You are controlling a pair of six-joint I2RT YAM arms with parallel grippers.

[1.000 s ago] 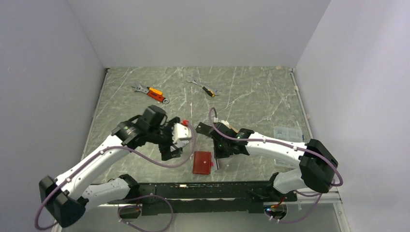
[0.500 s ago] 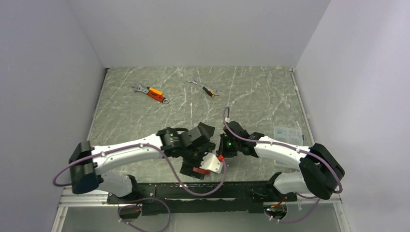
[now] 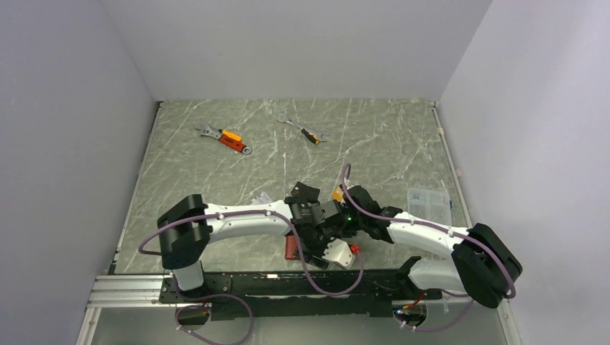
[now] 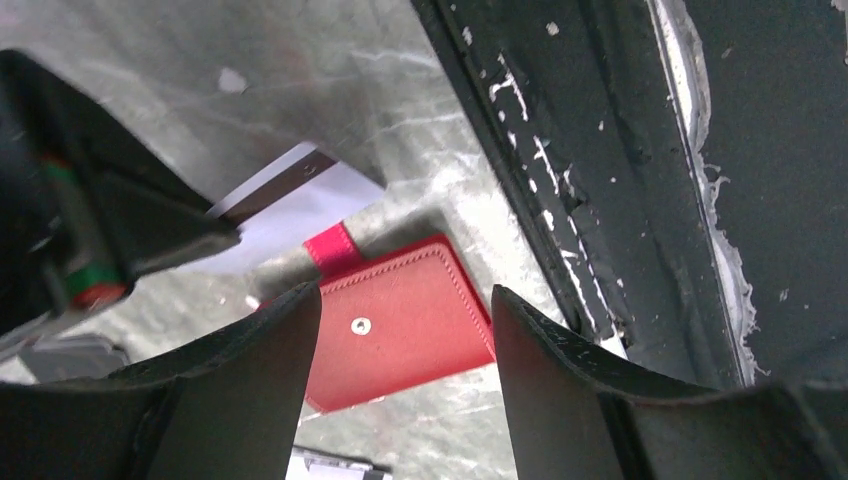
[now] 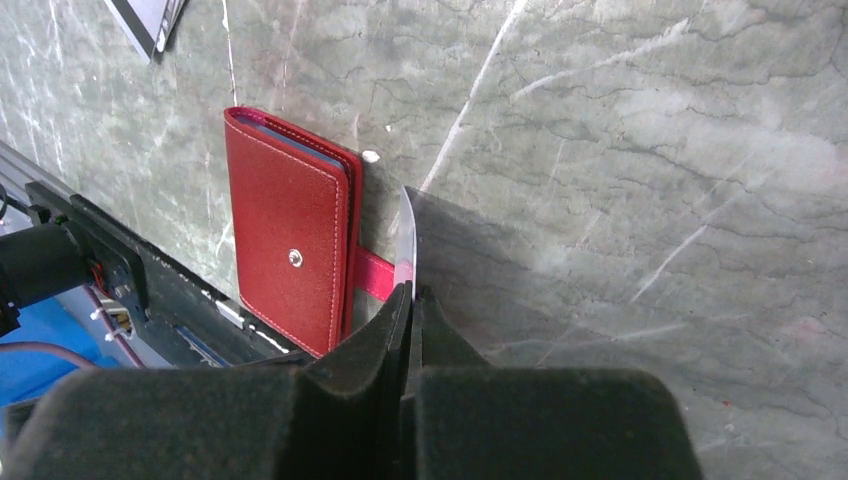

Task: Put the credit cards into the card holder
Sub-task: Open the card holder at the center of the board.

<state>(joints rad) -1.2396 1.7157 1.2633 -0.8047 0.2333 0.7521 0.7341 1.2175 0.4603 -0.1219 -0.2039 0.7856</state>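
Lying closed at the near edge of the table [image 3: 374, 144], about midway along and just beside the black rail [image 4: 620, 200], the red card holder [image 5: 285, 250] shows stitched seams and a small metal snap stud [image 5: 294, 257]. None of its faces carries lettering that can be read. A strip of pale blue-grey pocket shows at one end of the fold. Whether any card sits inside cannot be told. Its pink-red tab [image 5: 373, 275] sticks out unfastened on the side facing the right arm.

The right gripper [image 5: 410, 295] is clenched on a silver-grey card [image 4: 310, 205] with a dark stripe. It holds the card on edge, so the card looks like a thin blade in the right wrist view, and the card's free end reaches the tab. Any print on it is too small to make out.

The left gripper [image 4: 405, 300] hangs over the holder with its fingers spread and nothing between them, and the snap stud shows in the gap.

A second card [image 5: 148, 18] lies flat on the table, to the left of the holder and farther from the rail.

Near the right edge of the table sits a clear plastic box [image 3: 429, 201], and its contents cannot be made out. Two wrenches [image 3: 225, 138] [image 3: 308, 134] and two other hand tools lie at the far side, well apart from the arms.
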